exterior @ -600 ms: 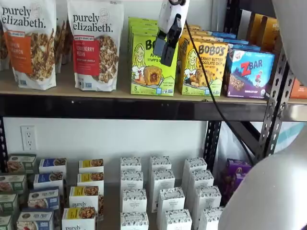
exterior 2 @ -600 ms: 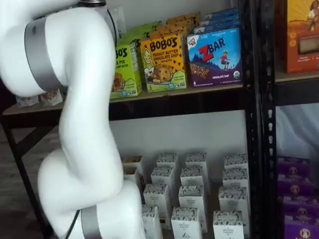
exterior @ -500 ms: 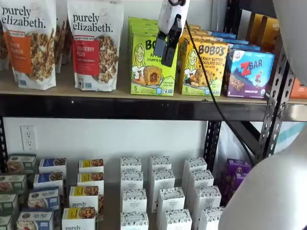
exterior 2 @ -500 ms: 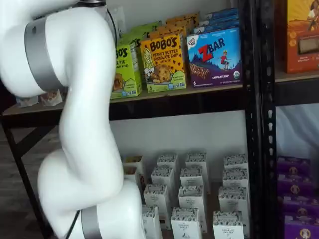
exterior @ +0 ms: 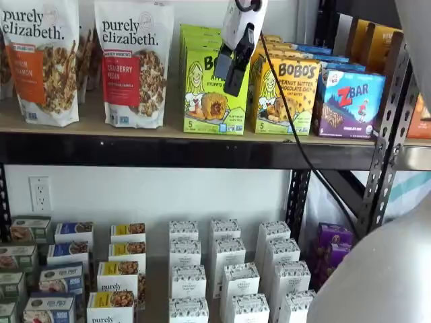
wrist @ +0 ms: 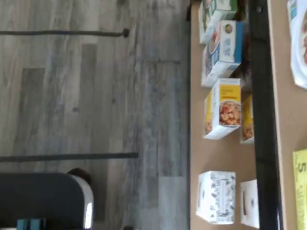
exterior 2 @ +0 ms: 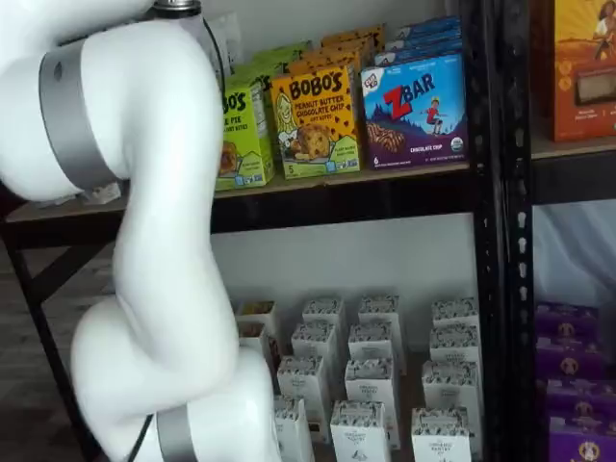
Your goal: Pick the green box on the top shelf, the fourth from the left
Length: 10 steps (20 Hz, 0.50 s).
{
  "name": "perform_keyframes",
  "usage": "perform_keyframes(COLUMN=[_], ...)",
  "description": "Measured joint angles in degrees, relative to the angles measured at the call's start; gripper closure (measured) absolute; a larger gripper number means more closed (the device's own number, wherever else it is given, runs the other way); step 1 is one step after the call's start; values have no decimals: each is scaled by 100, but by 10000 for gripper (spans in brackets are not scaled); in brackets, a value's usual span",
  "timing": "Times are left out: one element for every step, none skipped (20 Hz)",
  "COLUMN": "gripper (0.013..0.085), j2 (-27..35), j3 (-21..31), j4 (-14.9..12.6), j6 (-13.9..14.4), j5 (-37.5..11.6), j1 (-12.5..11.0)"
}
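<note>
The green box is a lime-green Bobo's carton standing at the front of a row on the top shelf, between a granola pouch and a yellow-orange Bobo's box. It also shows in a shelf view, half hidden behind my white arm. My gripper hangs from the picture's upper edge in front of the box's upper right part, nearer the camera than the shelf. Its two black fingers stand apart, open, with nothing between them. The wrist view shows floor, lower-shelf cartons and part of the top shelf.
Purely Elizabeth pouches stand left of the green box. A yellow-orange Bobo's box and a blue ZBar box stand to its right. A black upright bounds the bay. Small cartons fill the lower shelf. A cable trails from the gripper.
The gripper has shifted only slightly in front of the green box. The arm's large white links have swung a little, showing less at the right edge of one shelf view.
</note>
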Motion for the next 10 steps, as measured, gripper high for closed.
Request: perform_keyframes(gripper=[130, 130, 130, 130, 130, 130, 130, 130, 130, 130], j2=[-37, -64, -69, -62, -58, -30, 0, 8, 19, 57], j3=[50, 92, 100, 94, 91, 53, 18, 10, -2, -53], j4=[17, 33, 30, 28, 35, 27, -2, -13, -12, 1], j6=[5, 15, 36, 51, 62, 72, 82, 85, 83, 72], j5=[-78, -147, -177, -185, -205, -172, -141, -147, -150, -94], j1=[8, 20, 44, 60, 70, 79, 91, 95, 91, 76])
